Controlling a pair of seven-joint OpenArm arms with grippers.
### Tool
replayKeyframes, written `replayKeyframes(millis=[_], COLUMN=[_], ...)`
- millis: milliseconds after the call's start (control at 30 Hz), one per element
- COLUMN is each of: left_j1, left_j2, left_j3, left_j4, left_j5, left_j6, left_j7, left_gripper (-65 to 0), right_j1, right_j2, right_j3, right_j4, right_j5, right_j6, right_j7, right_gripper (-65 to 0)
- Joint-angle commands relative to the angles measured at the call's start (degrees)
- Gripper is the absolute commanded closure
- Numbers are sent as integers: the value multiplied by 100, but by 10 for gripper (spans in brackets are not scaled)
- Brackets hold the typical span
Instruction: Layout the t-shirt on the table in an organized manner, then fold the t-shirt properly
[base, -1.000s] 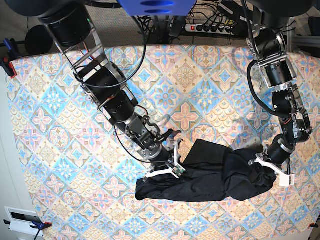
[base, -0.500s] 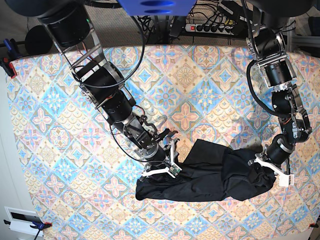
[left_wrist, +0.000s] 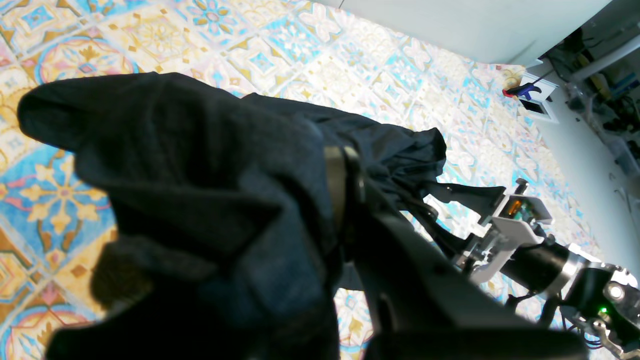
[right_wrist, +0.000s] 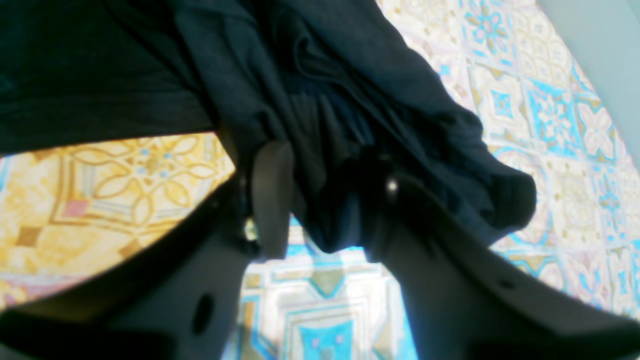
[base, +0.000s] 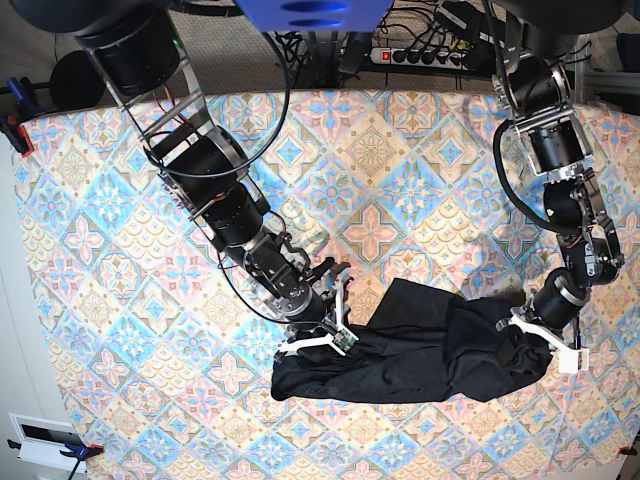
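The black t-shirt (base: 430, 345) lies crumpled along the front of the table (base: 380, 150). In the base view my right gripper (base: 336, 322) is at the shirt's upper left edge. In its wrist view the right gripper (right_wrist: 327, 155) stands open with a thick fold of t-shirt (right_wrist: 350, 75) hanging between its fingers (right_wrist: 270, 195). My left gripper (base: 527, 332) is at the shirt's right end. It is shut on a bunch of the t-shirt (left_wrist: 175, 165), which wraps over the left gripper (left_wrist: 345, 200) and hides its tips.
A power strip (base: 420, 55) and cables lie behind the table's back edge. A clamp (base: 15, 130) grips the cloth at the left edge, and a white box (base: 45, 440) sits below the front left corner. The right arm (left_wrist: 500, 220) shows in the left wrist view.
The right gripper has drawn back a little toward the left at the shirt's edge, and its jaws have shifted around the fold. The left arm and its grip have not moved.
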Motion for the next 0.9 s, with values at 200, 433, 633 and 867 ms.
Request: replayKeyframes(millis=[200,433,633,867], left_j1=[-88,-88,-88,35], left_j2=[-89,-89,-89,78], left_j3=[-24,-24,-33,-429], left_j4=[156,156,156,156], left_j5=[-101,-101,-110,-110], left_j6=[-39,-48,-48,-48], left_j7=[-152,-152,-152,-144], left_gripper=[0,0,0,0], right_j1=[224,224,224,224], right_j2=[-46,-46,-46,-46], right_j3=[8,16,16,8], right_j4=[75,75,-171,-259], right_j5=[17,17,17,17], right_j6=[-57,-233,-356,-365], right_j7=[160,160,160,133], right_gripper=[-182,-194,-256,-256])
